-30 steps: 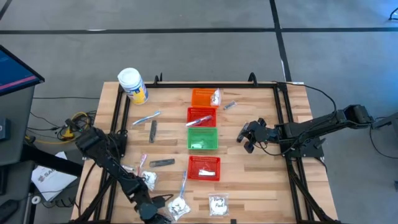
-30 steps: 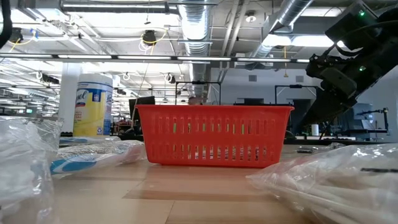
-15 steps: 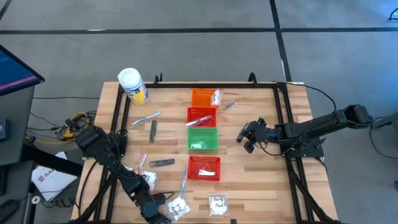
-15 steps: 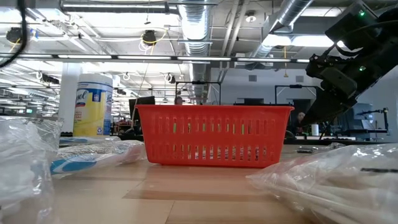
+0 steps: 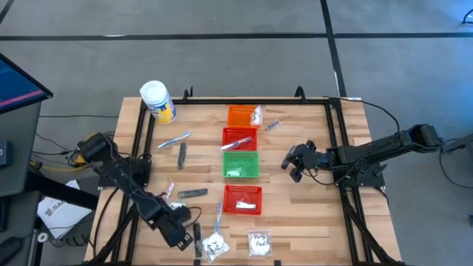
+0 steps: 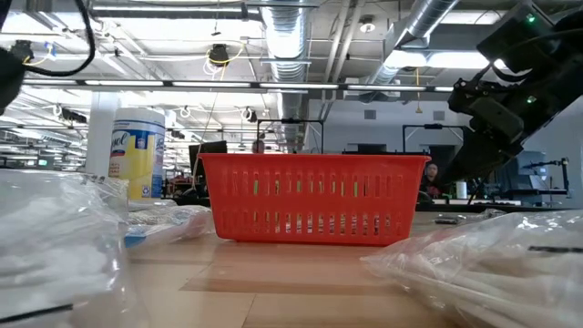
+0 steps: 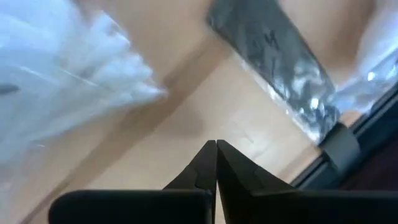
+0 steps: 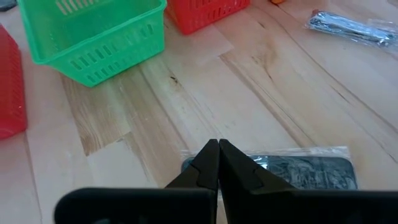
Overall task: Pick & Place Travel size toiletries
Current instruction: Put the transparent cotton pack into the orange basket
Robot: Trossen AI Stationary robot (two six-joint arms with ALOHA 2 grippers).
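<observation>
Near the front-left edge of the surface (image 5: 295, 214), the left gripper (image 5: 179, 235) hovers with jaws pressed together, empty, just left of a clear sachet (image 5: 213, 244). The right gripper (image 5: 294, 162), likewise closed and empty, waits right of the green basket (image 5: 241, 164).

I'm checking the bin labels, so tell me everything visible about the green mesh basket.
The green mesh basket is a small rectangular bin of bright green plastic with slotted walls and a thicker rim. It stands upright on the wooden table, third in a column of four, between two red baskets. The right wrist view shows its side slots and open top. From above, something pale lies inside; what it is cannot be told. No claw touches it.
</observation>
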